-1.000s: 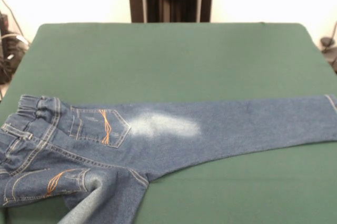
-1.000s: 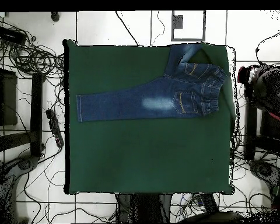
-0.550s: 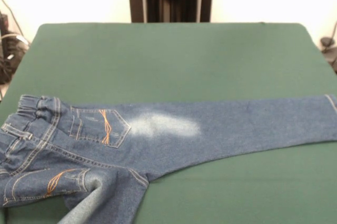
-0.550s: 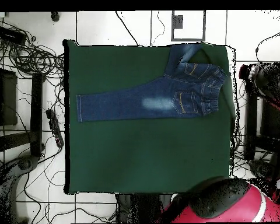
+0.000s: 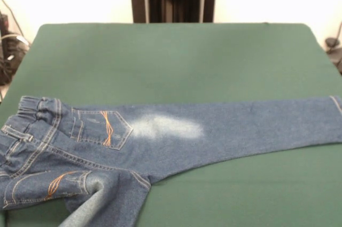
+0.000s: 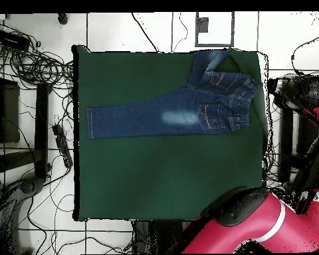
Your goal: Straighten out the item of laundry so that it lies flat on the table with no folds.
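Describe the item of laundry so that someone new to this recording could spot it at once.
Start at the green table; the only thing lying on it is a small pair of blue jeans near its front edge. One leg stretches straight across, the other is bent off the edge. A pale faded patch and orange-stitched pockets mark it out.

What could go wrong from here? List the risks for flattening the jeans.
The folded leg of the jeans lies at the table's edge; a tug there might slide it off. The arm sits beyond the table's corner; sweeping in, it could rumple the straight leg, already flat.
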Controlling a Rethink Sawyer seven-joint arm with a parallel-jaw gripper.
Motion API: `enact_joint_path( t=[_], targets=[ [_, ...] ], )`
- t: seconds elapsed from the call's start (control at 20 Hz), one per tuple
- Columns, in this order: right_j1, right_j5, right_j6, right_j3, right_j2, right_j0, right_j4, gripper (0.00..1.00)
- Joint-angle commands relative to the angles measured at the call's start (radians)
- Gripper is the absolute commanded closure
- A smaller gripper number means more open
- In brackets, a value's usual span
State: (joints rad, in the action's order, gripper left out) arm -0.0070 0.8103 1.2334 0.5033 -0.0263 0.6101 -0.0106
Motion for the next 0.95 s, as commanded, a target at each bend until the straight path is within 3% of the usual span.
enact_joint_path(
  t=[0.05, 0.2, 0.5, 0.95],
  targets=[
    [0.057, 0.026, 0.244, 0.022, 0.018, -0.057, -0.004, 0.00],
    [0.059, -0.001, 0.202, 0.067, 0.038, -0.066, -0.002, 0.00],
    [0.098, -0.077, 0.139, 0.062, 0.062, -0.065, 0.016, 0.00],
    [0.200, 0.092, 0.157, -0.146, 0.020, -0.052, 0.010, 0.00]
  ],
)
